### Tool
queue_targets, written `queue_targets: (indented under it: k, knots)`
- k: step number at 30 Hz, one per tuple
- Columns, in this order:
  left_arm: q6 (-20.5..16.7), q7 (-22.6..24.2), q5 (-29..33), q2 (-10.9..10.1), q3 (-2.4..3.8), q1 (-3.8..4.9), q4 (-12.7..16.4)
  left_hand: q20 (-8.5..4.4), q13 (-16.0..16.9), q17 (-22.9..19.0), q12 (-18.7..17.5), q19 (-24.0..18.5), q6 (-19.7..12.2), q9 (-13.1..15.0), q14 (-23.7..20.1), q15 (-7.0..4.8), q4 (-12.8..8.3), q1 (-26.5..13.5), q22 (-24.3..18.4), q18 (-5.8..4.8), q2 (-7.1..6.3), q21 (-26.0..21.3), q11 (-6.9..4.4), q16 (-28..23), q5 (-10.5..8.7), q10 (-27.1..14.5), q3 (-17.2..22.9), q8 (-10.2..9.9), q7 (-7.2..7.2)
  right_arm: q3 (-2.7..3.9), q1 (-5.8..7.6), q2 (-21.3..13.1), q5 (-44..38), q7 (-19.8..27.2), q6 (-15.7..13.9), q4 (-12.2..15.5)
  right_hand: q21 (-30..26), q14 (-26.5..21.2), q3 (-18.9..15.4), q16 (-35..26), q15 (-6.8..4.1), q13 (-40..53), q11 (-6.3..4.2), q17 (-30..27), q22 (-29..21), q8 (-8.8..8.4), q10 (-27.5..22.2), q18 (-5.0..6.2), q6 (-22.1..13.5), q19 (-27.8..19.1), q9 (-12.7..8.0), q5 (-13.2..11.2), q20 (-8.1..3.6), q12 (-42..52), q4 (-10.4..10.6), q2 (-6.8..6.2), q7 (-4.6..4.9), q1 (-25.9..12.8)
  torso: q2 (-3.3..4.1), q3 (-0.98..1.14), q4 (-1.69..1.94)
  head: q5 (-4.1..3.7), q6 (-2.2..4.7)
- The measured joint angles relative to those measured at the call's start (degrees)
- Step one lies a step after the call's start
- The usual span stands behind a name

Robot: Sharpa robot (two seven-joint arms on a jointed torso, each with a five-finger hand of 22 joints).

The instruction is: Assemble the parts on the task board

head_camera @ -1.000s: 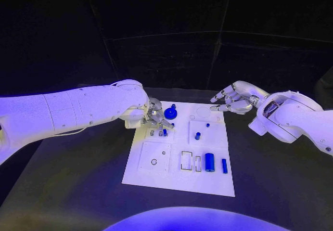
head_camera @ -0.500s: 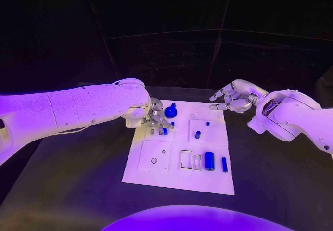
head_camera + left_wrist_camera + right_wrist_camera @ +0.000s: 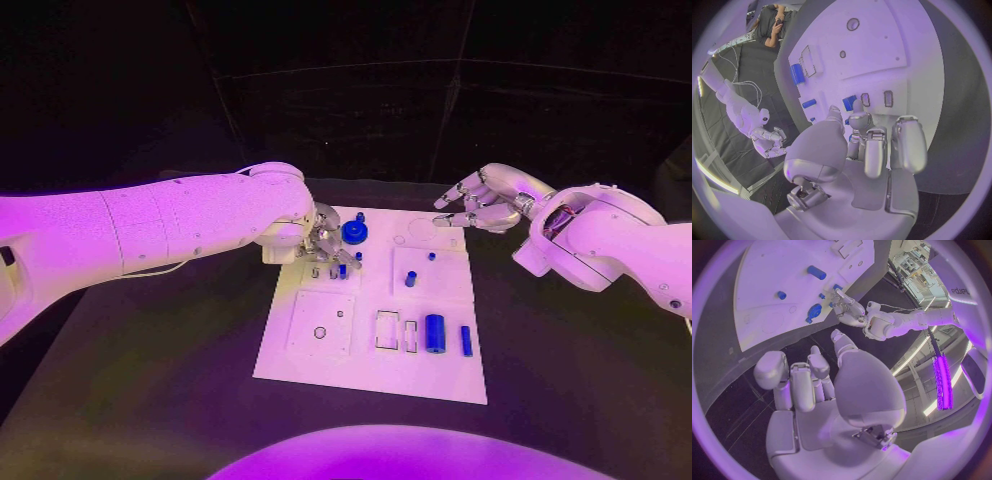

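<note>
The white task board (image 3: 361,372) lies in the middle of the table. My left hand (image 3: 325,248) hangs over its far left part, and its thumb and a fingertip are above a small blue part (image 3: 849,102) beside two narrow slots. A round blue knob (image 3: 355,235) stands just behind that hand. A short blue cylinder (image 3: 410,280) and a tiny peg (image 3: 431,258) sit right of the board's middle. A large blue cylinder (image 3: 434,333) and a thin bar (image 3: 466,341) lie on the near right. My right hand (image 3: 483,205) hovers over the far right corner, fingers apart, holding nothing.
Several empty rectangular slots (image 3: 388,331) and a square plate with small holes (image 3: 322,328) lie on the board's near half. Dark table (image 3: 159,380) surrounds the board on all sides. My left forearm (image 3: 159,230) reaches across the table's left side.
My left hand's fingers have opened very slightly above the small blue part. My right hand has drifted slightly; the board's other parts lie as before.
</note>
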Motion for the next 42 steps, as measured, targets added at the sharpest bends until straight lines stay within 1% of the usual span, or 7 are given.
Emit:
queue_targets:
  k: [5,15,21,31,36,39,42]
  knots:
    - [0.2,0.0,0.0,0.1,-0.01,-0.01,0.0,0.0,0.0,0.0,0.0,0.0,-0.3,0.4,0.0,0.0,-0.6,0.5,0.1,0.0,0.54,0.2,0.0,0.0,0.0,0.0,0.2,0.1,-0.14,0.0,0.0,0.1,0.0,0.0,0.0,0.0,0.0,0.0,0.0,0.0,0.0,0.0,0.0,0.0,0.0,0.0,0.0,0.0,0.0,0.0,0.0,0.0,0.0,0.0,0.0,0.0,0.0,0.0,0.01,0.0,0.0,0.0,-0.12]
    - [0.3,0.0,-0.2,0.2,-0.01,-0.01,0.0,0.0,0.0,0.0,0.0,0.0,-0.7,1.0,0.0,0.0,-2.1,1.8,0.0,0.0,0.58,0.2,0.22,0.0,0.0,-0.2,0.7,0.3,-0.14,-0.01,0.0,0.4,0.0,0.0,0.1,-0.2,0.0,0.0,0.0,-0.2,0.0,0.0,0.0,0.0,-0.1,0.0,0.0,0.0,0.0,0.0,0.0,0.2,0.0,0.0,0.0,0.0,0.0,0.0,0.03,0.02,0.03,0.01,-0.58]
    - [0.3,-0.1,-0.4,0.4,-0.02,-0.01,0.0,0.0,-0.1,0.0,0.0,0.0,-1.1,1.6,0.0,0.0,-5.4,5.7,0.0,0.0,1.02,0.2,0.01,0.0,0.0,-0.4,2.5,0.6,-0.14,-0.01,-0.01,0.6,0.0,0.0,0.2,-0.3,0.0,0.0,0.0,-0.2,0.0,0.0,0.0,0.0,0.0,0.0,0.0,-0.01,0.0,0.0,0.0,0.2,0.0,0.0,0.0,0.0,0.0,0.0,0.03,0.02,0.04,0.01,-0.74]
    - [0.4,-0.1,-0.6,0.7,-0.02,-0.01,0.0,0.0,-0.2,0.0,0.0,0.0,-1.5,1.8,0.0,0.0,-7.8,7.3,0.1,0.0,1.31,0.2,0.01,0.0,0.0,-0.4,4.3,0.6,-0.14,-0.01,-0.01,0.7,0.1,0.0,0.4,-0.4,0.0,0.0,-0.2,-0.2,0.0,0.0,0.0,0.0,0.0,0.0,0.0,0.0,0.0,0.0,0.0,0.2,0.0,0.0,0.2,0.0,0.0,0.0,0.03,0.02,0.03,0.01,-0.93]
    - [0.4,-0.1,-0.7,0.8,0.02,0.01,0.0,0.0,-0.5,0.0,-0.5,0.0,-1.8,1.8,0.1,-0.12,-9.9,9.6,0.3,0.0,1.87,0.2,-0.33,0.0,-0.02,-0.8,6.4,0.6,-0.45,-0.01,-0.01,0.7,0.1,-0.1,0.5,-0.5,0.0,0.0,-0.2,-0.2,0.0,0.0,0.0,0.0,0.0,0.0,0.0,0.0,0.0,0.0,0.0,0.2,0.0,0.0,0.2,0.0,0.0,0.0,0.03,0.02,0.02,-0.01,-1.03]
    - [0.4,-0.1,-0.7,0.9,0.13,0.13,0.0,0.0,-0.8,0.0,-1.2,0.0,-2.4,1.4,0.0,-0.43,-12.2,11.4,0.3,0.0,2.58,0.2,-0.32,0.0,-0.17,-1.4,9.2,-0.7,-0.44,-0.01,-0.01,0.8,0.1,-0.1,0.6,-0.5,-0.2,0.0,-0.2,-0.2,0.0,0.0,0.0,0.0,0.0,0.0,0.0,0.0,0.0,0.0,0.0,0.2,0.0,0.0,0.2,0.0,0.0,0.0,0.03,0.02,0.03,-0.01,-1.09]
    - [0.4,-0.1,-0.8,0.8,0.16,0.21,0.1,0.0,-1.4,0.0,-2.0,0.0,-2.8,0.7,0.0,-0.43,-11.3,12.5,0.3,0.01,2.63,0.2,-0.28,0.0,1.83,-1.8,10.5,-1.9,-0.36,-0.01,-0.01,0.9,0.1,-0.1,0.6,-0.5,-0.2,0.0,-0.2,-0.2,0.0,0.0,0.0,0.0,0.0,0.0,0.0,-0.01,0.0,0.0,0.0,0.2,0.0,0.0,0.2,0.0,0.0,0.0,0.03,0.02,0.02,0.0,-1.1]
